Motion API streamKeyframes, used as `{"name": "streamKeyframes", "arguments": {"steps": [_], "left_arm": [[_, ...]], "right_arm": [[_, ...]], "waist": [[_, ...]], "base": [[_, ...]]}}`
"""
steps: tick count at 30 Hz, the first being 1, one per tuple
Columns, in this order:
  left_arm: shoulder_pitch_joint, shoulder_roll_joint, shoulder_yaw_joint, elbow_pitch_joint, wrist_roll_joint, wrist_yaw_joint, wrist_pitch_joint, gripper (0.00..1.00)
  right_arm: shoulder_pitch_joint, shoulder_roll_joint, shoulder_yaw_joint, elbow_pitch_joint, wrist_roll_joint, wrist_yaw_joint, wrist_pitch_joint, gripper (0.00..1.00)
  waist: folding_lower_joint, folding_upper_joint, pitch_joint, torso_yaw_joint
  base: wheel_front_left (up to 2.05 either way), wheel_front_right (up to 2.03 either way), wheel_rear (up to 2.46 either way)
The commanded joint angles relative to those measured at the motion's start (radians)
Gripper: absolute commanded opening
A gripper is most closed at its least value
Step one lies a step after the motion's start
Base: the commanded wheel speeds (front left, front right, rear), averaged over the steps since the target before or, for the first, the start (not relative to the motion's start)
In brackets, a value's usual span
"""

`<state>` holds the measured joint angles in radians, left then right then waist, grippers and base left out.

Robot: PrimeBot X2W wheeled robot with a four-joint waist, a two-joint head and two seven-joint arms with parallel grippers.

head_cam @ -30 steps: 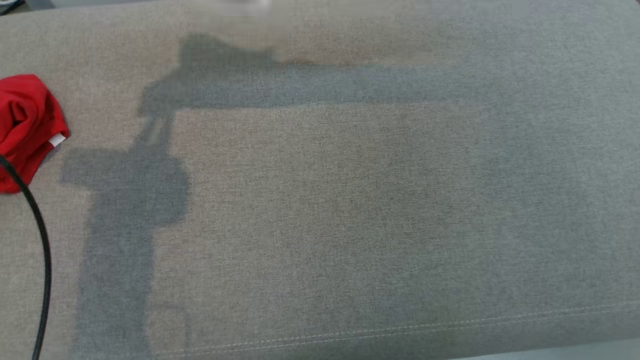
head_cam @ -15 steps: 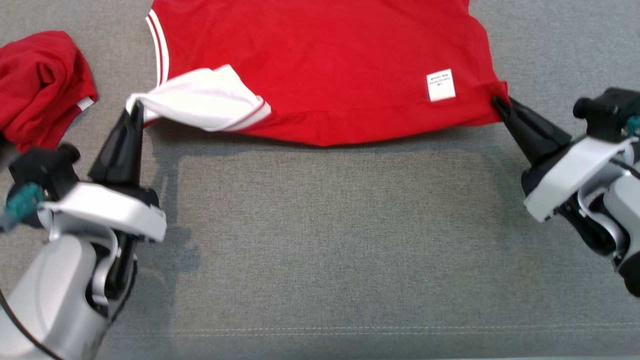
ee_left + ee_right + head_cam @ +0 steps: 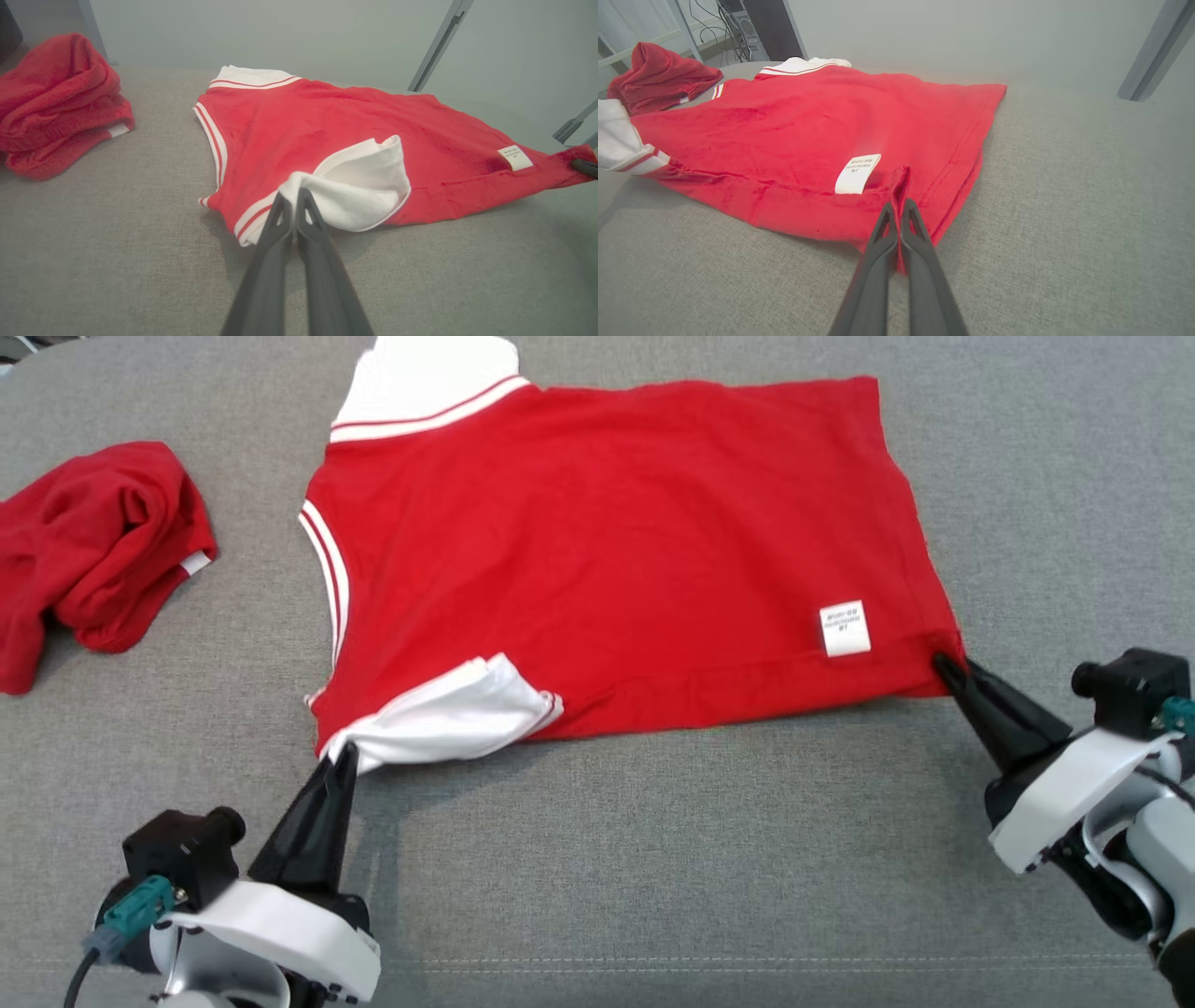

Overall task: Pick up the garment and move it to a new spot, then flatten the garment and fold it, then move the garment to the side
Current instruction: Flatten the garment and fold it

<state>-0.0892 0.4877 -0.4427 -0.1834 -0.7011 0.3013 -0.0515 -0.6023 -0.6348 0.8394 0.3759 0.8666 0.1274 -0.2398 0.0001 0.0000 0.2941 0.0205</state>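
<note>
Left gripper (image 3: 338,758) and right gripper (image 3: 943,665), clamped on the red shirt (image 3: 607,541) at white sleeve (image 3: 457,714) and hem corner (image 3: 936,642), have dragged it nearer, spread flat. Folding is likely next.

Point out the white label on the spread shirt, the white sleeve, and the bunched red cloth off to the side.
white label (image 3: 845,628), head view, middle of the tag.
white sleeve (image 3: 359,186), left wrist view, its folded white face.
bunched red cloth (image 3: 103,541), head view, top of the heap.
</note>
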Motion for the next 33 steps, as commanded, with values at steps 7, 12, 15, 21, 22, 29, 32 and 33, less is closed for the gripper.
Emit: {"name": "streamKeyframes", "arguments": {"steps": [7,12,15,21,22,29,32,33], "left_arm": [[0.017,0.023,0.022,-0.018,-0.037,0.011,0.036,0.00],[0.014,0.010,0.014,0.034,-0.063,-0.001,0.051,0.00],[0.017,0.004,0.016,0.061,-0.074,-0.002,0.052,1.00],[0.046,0.001,0.035,0.087,-0.086,0.017,0.035,1.00],[0.055,0.001,0.040,0.087,-0.087,0.023,0.029,1.00],[0.096,0.006,0.069,0.051,-0.060,0.067,-0.032,1.00],[0.087,0.007,0.069,0.040,-0.039,0.070,-0.056,1.00],[0.081,0.007,0.068,0.038,-0.032,0.070,-0.063,1.00]], "right_arm": [[0.114,0.025,-0.053,0.008,-0.064,0.003,0.001,0.00],[0.158,0.061,-0.086,0.038,-0.095,0.003,0.011,0.37],[0.184,0.074,-0.105,0.062,-0.105,0.003,0.011,1.00],[0.266,0.077,-0.152,0.072,-0.124,0.003,-0.001,1.00],[0.285,0.080,-0.166,0.070,-0.127,0.003,-0.003,1.00],[0.419,0.112,-0.315,-0.009,-0.153,0.003,-0.017,1.00],[0.455,0.144,-0.409,-0.038,-0.190,0.003,-0.018,1.00],[0.462,0.160,-0.435,-0.051,-0.202,0.003,-0.016,1.00]], "waist": [[-0.0001,0.0000,-0.025,0.002],[-0.0001,0.0000,-0.034,-0.003],[-0.0001,0.0000,-0.042,-0.003],[-0.0001,0.0000,-0.076,0.003],[-0.0001,0.0000,-0.082,0.002],[-0.0001,0.0000,-0.139,0.003],[-0.0001,0.0000,-0.162,-0.003],[-0.0001,0.0000,-0.169,-0.005]], "base": [[0.00,0.00,0.00],[0.00,0.00,0.00],[0.00,0.00,0.00],[0.00,0.00,0.00],[0.00,0.00,0.00],[0.00,0.00,0.00],[0.00,0.00,0.00],[0.00,0.00,0.00]]}}
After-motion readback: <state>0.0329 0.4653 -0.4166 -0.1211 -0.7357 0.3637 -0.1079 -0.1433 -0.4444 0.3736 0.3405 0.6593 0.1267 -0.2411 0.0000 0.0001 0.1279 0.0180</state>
